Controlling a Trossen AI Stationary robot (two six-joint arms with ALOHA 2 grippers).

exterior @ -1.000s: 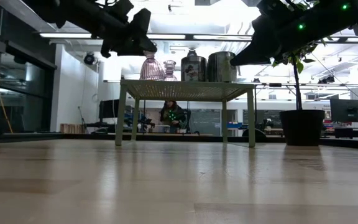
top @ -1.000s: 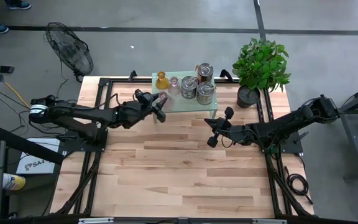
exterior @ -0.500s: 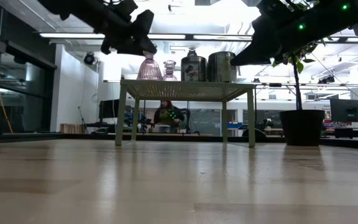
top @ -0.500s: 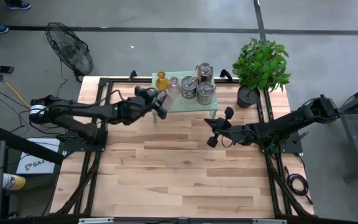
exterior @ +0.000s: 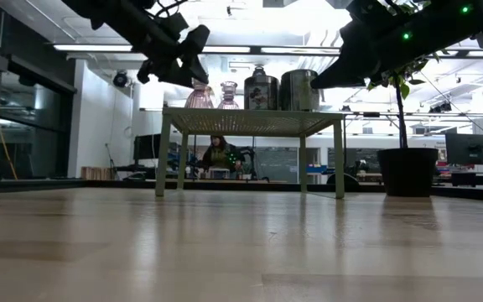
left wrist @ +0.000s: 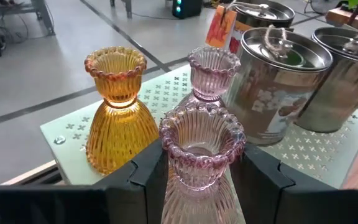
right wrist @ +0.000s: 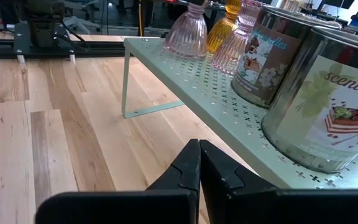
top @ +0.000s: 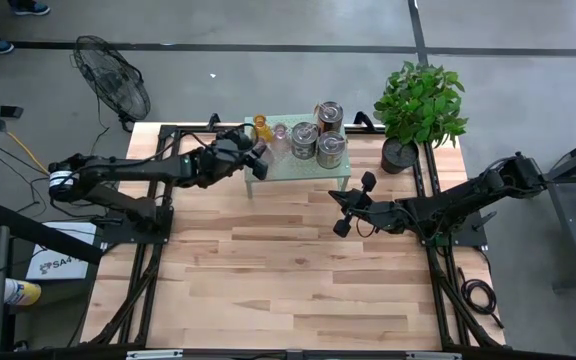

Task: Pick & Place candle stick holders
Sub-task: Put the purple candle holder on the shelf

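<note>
My left gripper [top: 256,160] is shut on a pale pink glass holder [left wrist: 201,140] at the left end of the pale green perforated stand [top: 298,166]. Behind it on the stand are the amber holder [left wrist: 115,118], a second pink holder [left wrist: 211,71] and three silvery metal tins [top: 304,140] [top: 331,150] [top: 329,113], all resting on their bases. My right gripper [top: 336,200] is shut and empty above the table, in front of the stand's right end. My left gripper pinches the pink holder between its two fingers [left wrist: 145,180], at the narrow waist [left wrist: 179,180] just below the beaded cup. The fingers come from the table's left, slanting down. The holder is upright, and its flared base [right wrist: 188,43] sits on the stand's near left corner.
A potted plant [top: 400,155] stands at the table's far right, beside the stand. A floor fan [top: 113,80] stands beyond the far left corner. A seated person [exterior: 220,155] shows in the room behind. Bare wood [top: 288,270] fills the near half of the table.
My left gripper has carried the pink holder toward the table's far edge, in over the stand's left end, and down. The holder has stayed upright and now sits lower, its base on the stand.
</note>
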